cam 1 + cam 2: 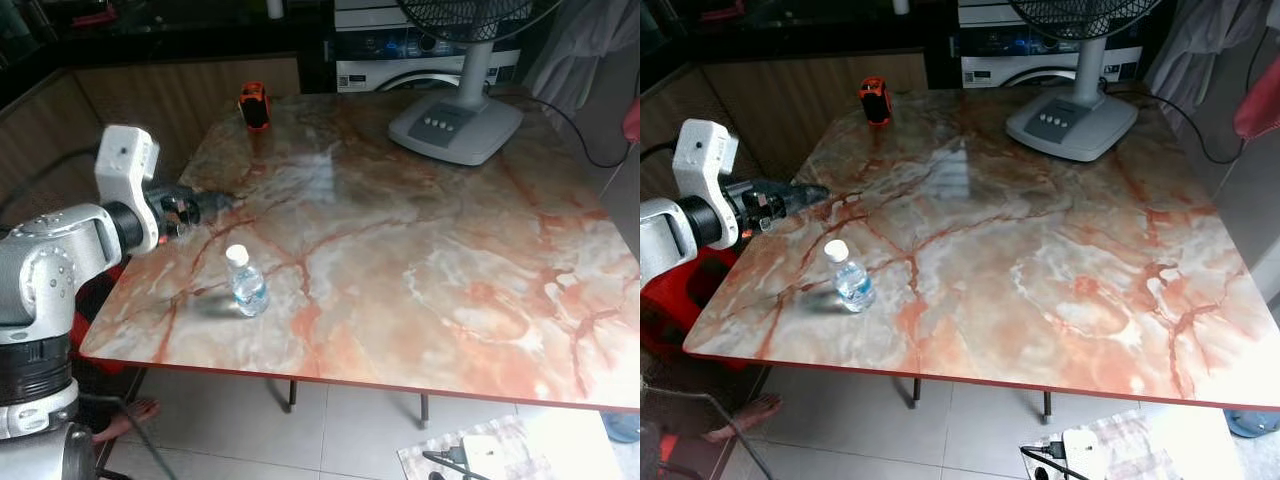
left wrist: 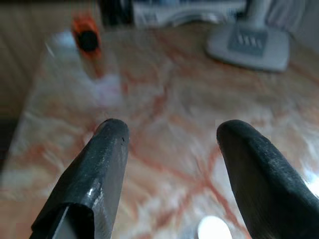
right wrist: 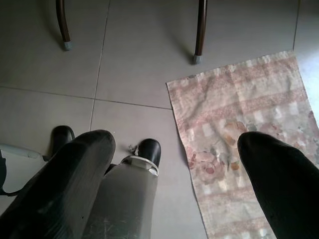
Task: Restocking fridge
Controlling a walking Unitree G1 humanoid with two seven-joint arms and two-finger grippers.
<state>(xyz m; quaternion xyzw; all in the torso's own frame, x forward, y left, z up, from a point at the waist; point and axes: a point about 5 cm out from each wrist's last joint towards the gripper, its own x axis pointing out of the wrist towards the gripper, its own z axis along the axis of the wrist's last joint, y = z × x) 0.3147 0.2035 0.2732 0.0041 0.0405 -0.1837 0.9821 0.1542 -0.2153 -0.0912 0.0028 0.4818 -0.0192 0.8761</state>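
Water bottle point(image 1: 246, 282) upright on marble table point(image 1: 420, 250), near left edge. Left gripper point(image 1: 205, 203) just above/behind it, jaws released; right gripper point(image 3: 174, 164) over floor, jaws released.

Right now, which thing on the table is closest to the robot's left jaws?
The water bottle, standing just below the left gripper; the orange-black thing and fan sit far back.

Both eye views are looking down from head height at the marble table point(image 1: 420, 250), sharing its whole top. The left wrist view is skimming close over that table toward the fan base point(image 2: 249, 42). The right wrist view is facing straight down at the floor tiles point(image 3: 129, 55).
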